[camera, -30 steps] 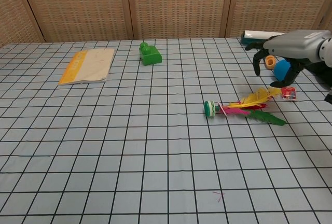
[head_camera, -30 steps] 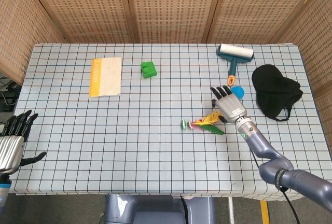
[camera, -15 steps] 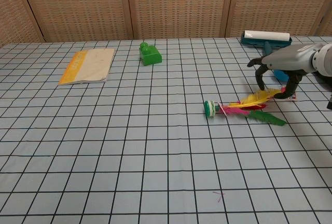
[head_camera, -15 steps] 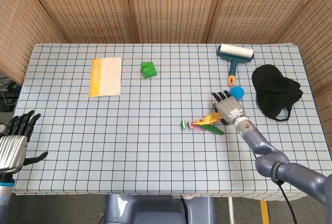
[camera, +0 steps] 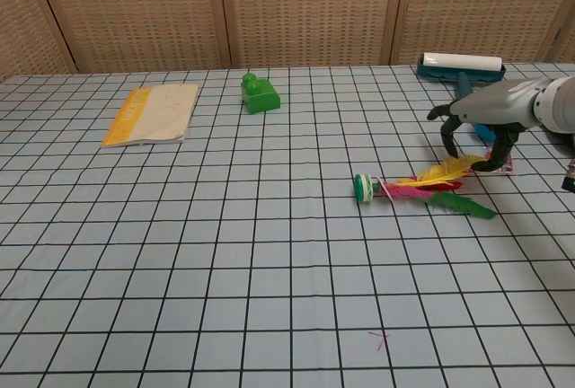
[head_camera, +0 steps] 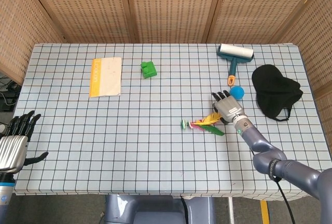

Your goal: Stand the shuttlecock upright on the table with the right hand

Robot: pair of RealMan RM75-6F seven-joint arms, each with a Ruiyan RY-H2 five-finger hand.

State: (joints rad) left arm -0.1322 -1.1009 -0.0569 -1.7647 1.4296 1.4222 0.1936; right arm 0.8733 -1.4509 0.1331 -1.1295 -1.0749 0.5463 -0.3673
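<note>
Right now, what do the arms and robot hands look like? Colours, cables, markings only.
Right robot hand: silver-grey metal back, black fingers; the chest view shows the same grey shell. Its wrist has a small green mark, then a blue-grey tubular right arm with a black cable near the table's edge. Left robot hand: ribbed silver back, black fingers.

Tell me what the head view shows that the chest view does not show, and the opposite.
Only the head view shows the left hand, held open off the table's left edge, and the black cap at the right of the table.

Only the chest view shows the side profile of the right hand, its fingers curved down around the feather tips.

Both show the shuttlecock lying on its side, the yellow booklet, the green block, the lint roller and the checked tablecloth.
</note>
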